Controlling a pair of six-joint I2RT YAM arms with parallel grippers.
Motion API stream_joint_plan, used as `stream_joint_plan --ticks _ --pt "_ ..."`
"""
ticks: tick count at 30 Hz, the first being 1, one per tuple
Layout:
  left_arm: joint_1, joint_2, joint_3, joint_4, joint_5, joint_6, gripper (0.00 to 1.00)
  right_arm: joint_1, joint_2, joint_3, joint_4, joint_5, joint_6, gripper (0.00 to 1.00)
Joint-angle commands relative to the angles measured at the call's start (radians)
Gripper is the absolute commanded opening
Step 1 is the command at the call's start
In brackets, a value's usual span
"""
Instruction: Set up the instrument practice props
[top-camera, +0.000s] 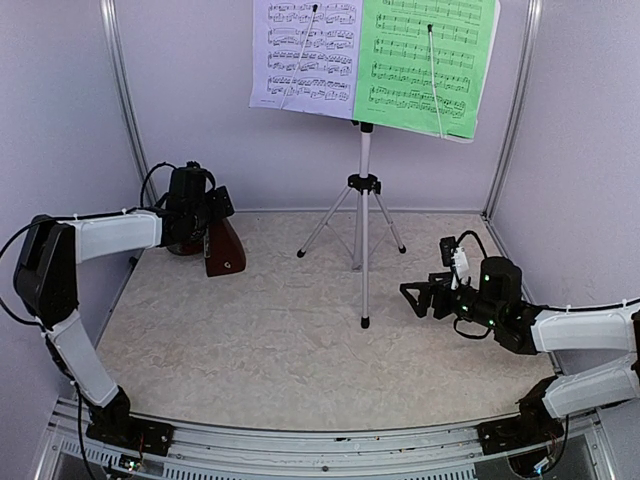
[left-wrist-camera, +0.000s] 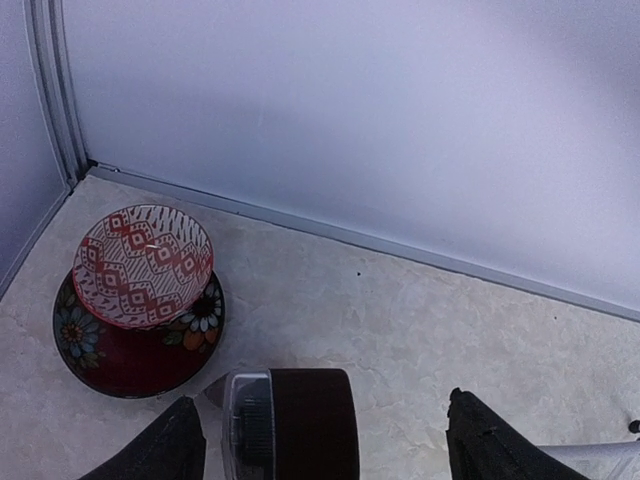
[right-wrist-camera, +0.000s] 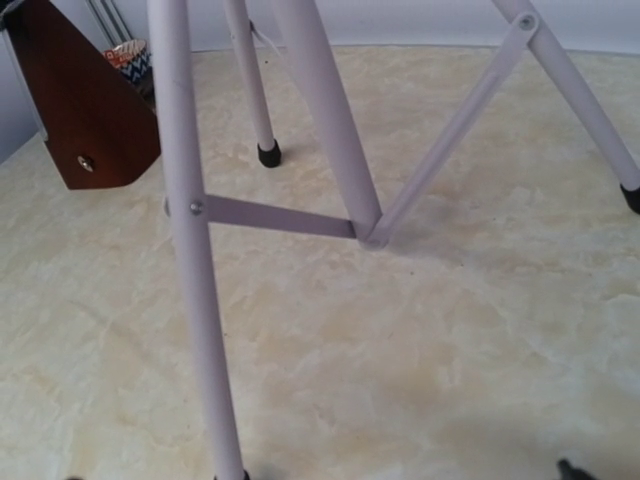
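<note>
The silver tripod music stand (top-camera: 363, 215) stands at the back centre of the table. Its desk holds the pale lavender sheet (top-camera: 305, 55) and the green sheet (top-camera: 425, 60) side by side. The brown pyramid metronome (top-camera: 224, 250) stands upright at the left. My left gripper (top-camera: 205, 225) is over its top. In the left wrist view the gripper (left-wrist-camera: 325, 445) is open. The fingers (left-wrist-camera: 160, 450) stand wide on either side of the metronome's top (left-wrist-camera: 300, 420) with gaps. My right gripper (top-camera: 420, 295) is open and empty, right of the tripod's near leg (right-wrist-camera: 195, 250). Only its fingertips (right-wrist-camera: 570, 468) show in the right wrist view.
A red-and-white patterned bowl (left-wrist-camera: 145, 265) sits in a dark floral bowl (left-wrist-camera: 130, 350) by the back left corner, behind the metronome. White walls enclose the back and both sides. The tripod's three legs spread over the table's middle (top-camera: 330, 235).
</note>
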Motion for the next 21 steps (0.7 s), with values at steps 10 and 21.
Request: stream_joint_plan --ticks 10,21 --pt "-0.039 0.027 -0.006 -0.014 -0.037 0.060 0.55 0.011 0.000 0.025 0.035 -0.001 0.007 1.00" --pt "-0.187 -0.177 -0.111 -0.071 -0.097 0.025 0.42 0.011 -0.017 0.041 0.040 -0.023 -0.008 1.00"
